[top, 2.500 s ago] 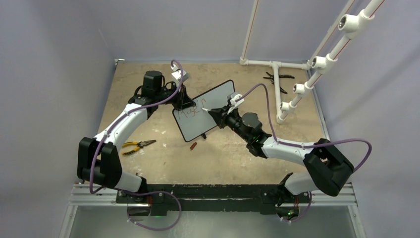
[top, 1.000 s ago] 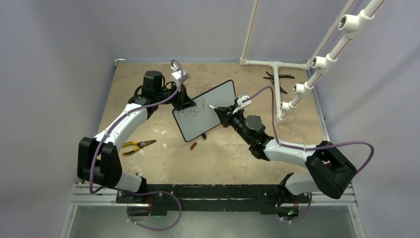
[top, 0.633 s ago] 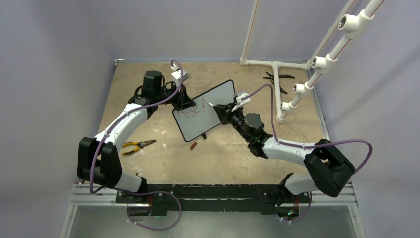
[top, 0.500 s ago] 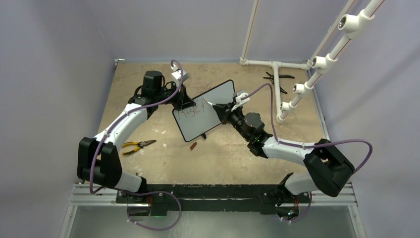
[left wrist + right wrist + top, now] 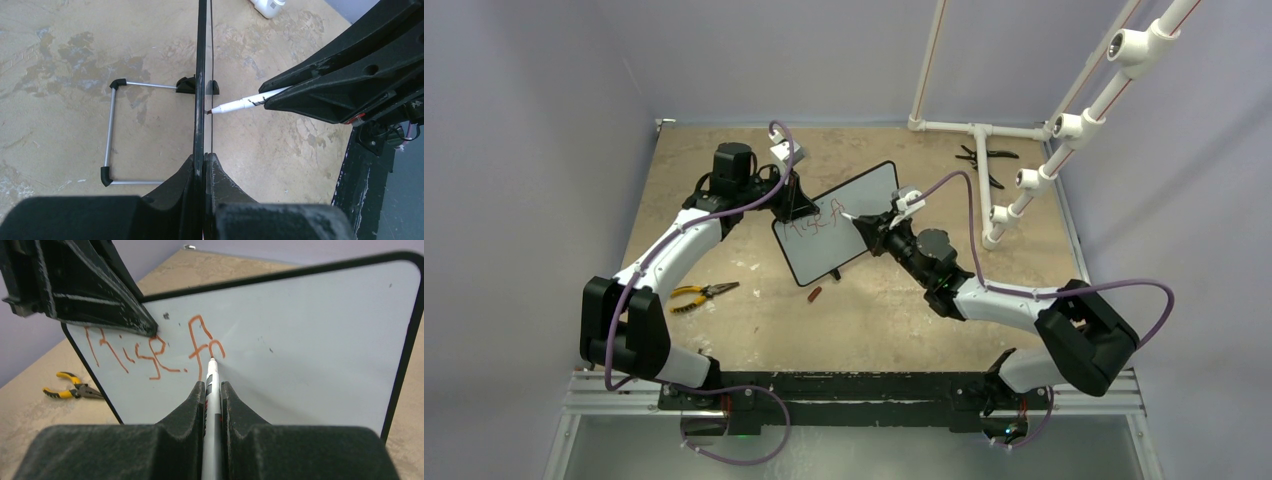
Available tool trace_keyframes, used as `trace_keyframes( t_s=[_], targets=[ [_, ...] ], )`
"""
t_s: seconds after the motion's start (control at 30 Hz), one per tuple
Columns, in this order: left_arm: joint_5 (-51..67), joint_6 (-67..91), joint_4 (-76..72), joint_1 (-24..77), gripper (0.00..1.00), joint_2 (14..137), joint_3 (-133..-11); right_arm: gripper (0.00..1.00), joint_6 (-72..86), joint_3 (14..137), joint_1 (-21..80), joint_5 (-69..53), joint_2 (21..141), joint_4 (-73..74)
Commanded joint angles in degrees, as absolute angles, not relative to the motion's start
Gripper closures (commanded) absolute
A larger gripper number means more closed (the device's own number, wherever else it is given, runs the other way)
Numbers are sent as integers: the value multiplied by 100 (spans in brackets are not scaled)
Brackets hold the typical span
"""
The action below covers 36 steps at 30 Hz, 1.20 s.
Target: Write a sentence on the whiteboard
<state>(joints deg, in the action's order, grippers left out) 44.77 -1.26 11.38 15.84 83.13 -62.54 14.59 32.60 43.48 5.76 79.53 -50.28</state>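
The whiteboard (image 5: 849,240) stands tilted on the table, white with a thin black frame; it fills the right wrist view (image 5: 310,350) and shows edge-on in the left wrist view (image 5: 201,75). My left gripper (image 5: 204,161) is shut on its top-left edge, also seen from above (image 5: 796,207). My right gripper (image 5: 212,387) is shut on a white marker (image 5: 211,405), whose tip touches the board. The sentence (image 5: 150,350) is red handwriting in one line near the board's top left, reading roughly "Rise fr"; it shows in the top view (image 5: 814,221). The marker shows in the left wrist view (image 5: 240,104).
Yellow-handled pliers (image 5: 701,293) lie left of the board, also in the right wrist view (image 5: 72,389). A small red marker cap (image 5: 815,294) lies in front of the board. Black pliers (image 5: 980,156) and a white pipe frame (image 5: 1024,150) stand at the back right. The board's wire stand (image 5: 112,130) rests behind it.
The right gripper has moved the marker along the board, first right, then slightly back left. The red writing has grown by new strokes after the first word. The left arm has not moved.
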Motion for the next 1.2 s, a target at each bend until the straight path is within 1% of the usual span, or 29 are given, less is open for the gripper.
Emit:
trace_keyframes(
  t_s=[0.0,0.33,0.7,1.17],
  targets=[
    [4386,-246,1380,1626,100,8350,-6161,100,1545,3102,4340,603,7997,-4917],
    [4383,-246,1388,1626,100,8350,-6161,100,1492,3294,4342,980,7972,-4888],
    [4390,-246,1389,1626,100,8350,-6161,100,1303,3618,4339,1008,7822,-4953],
    [4393,-241,1383,1626,100,8350,-6161,100,1301,3560,4342,1089,7822,-4956]
  ],
)
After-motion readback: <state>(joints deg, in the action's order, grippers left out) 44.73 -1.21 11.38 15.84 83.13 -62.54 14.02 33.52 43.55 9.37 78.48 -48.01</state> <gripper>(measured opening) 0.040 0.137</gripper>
